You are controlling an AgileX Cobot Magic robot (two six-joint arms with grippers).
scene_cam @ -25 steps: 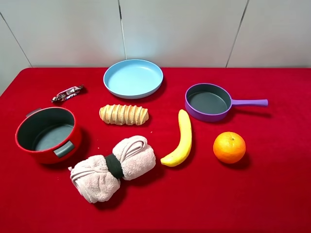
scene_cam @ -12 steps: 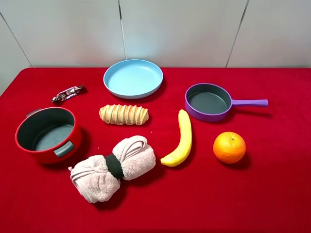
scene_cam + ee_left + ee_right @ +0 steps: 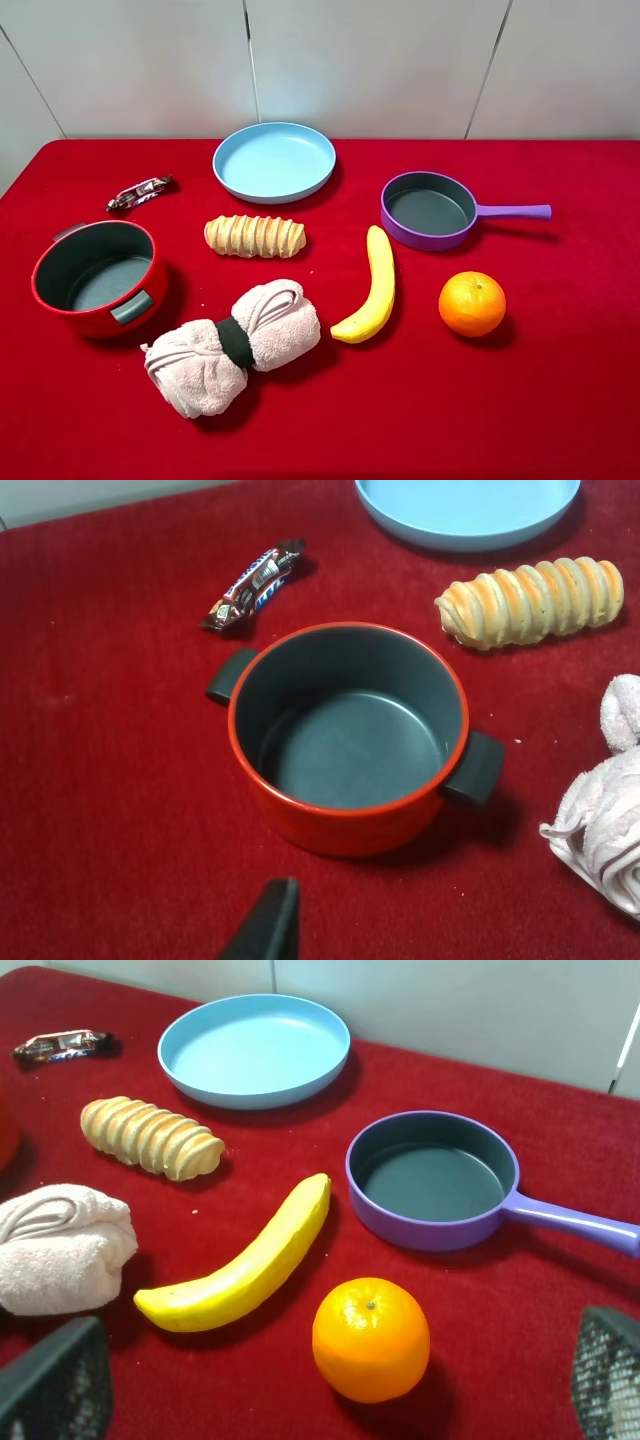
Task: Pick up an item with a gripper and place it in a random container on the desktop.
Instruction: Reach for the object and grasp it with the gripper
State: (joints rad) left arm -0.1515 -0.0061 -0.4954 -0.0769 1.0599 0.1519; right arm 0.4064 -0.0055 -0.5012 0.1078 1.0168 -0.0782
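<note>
The ridged golden-tan bread roll (image 3: 255, 236) lies on the red desktop (image 3: 560, 400) left of centre, in front of the light-blue plate; it also shows in the left wrist view (image 3: 530, 600) and the right wrist view (image 3: 152, 1137). The purple frying pan (image 3: 428, 210) with its lilac handle stands empty at the right rear, and shows in the right wrist view (image 3: 432, 1178). My right gripper (image 3: 335, 1380) is open and empty, its fingers (image 3: 55, 1380) wide apart, short of the orange. Only one finger of my left gripper (image 3: 270, 922) shows, short of the red pot. Neither arm appears in the high view.
A red pot (image 3: 97, 277) stands at the left, a light-blue plate (image 3: 274, 161) at the rear, a candy bar (image 3: 139, 191) at the rear left. A pink rolled towel (image 3: 232, 345), a banana (image 3: 374, 286) and an orange (image 3: 471, 303) lie in front.
</note>
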